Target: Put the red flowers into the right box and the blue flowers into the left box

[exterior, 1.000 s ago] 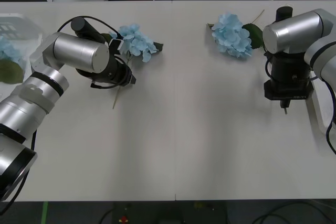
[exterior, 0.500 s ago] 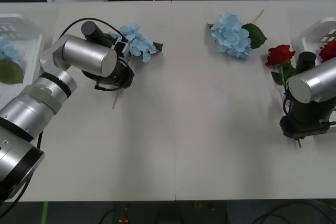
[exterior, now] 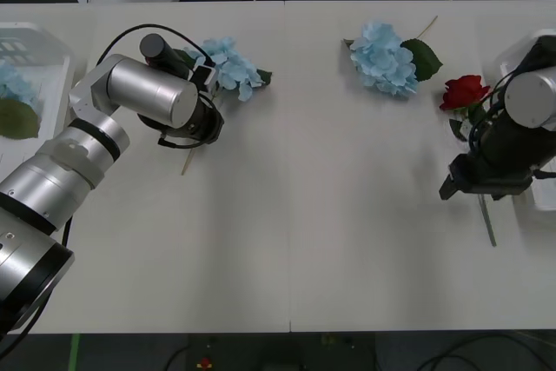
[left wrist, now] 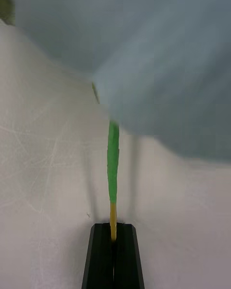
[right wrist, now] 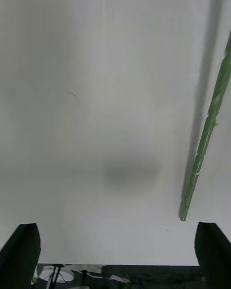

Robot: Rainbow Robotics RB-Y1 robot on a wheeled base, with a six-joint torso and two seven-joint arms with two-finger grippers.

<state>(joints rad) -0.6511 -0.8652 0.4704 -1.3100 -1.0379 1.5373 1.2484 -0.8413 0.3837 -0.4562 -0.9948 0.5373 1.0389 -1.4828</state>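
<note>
My left gripper (exterior: 198, 138) is shut on the thin stem (left wrist: 112, 164) of a blue flower (exterior: 228, 67) lying at the table's far left. Its pale petals (left wrist: 159, 53) are a blur close above the black fingers (left wrist: 113, 255). A second blue flower (exterior: 382, 58) lies at the far middle-right. One red flower (exterior: 465, 91) lies on the table just left of the right box (exterior: 544, 199), its stem running toward me. My right gripper (exterior: 476, 187) hovers open over the table beside that green stem (right wrist: 207, 130). The left box (exterior: 39, 49) holds a blue flower (exterior: 10, 84).
My right arm covers most of the right box. Bare white tabletop (exterior: 330, 241) spreads across the middle and front. A chair base and cables sit on the dark floor beyond the far edge.
My right arm swung off the red flower toward the front, then came back a little alongside its stem. My left gripper closed on the blue flower's stem, nudging it slightly left.
</note>
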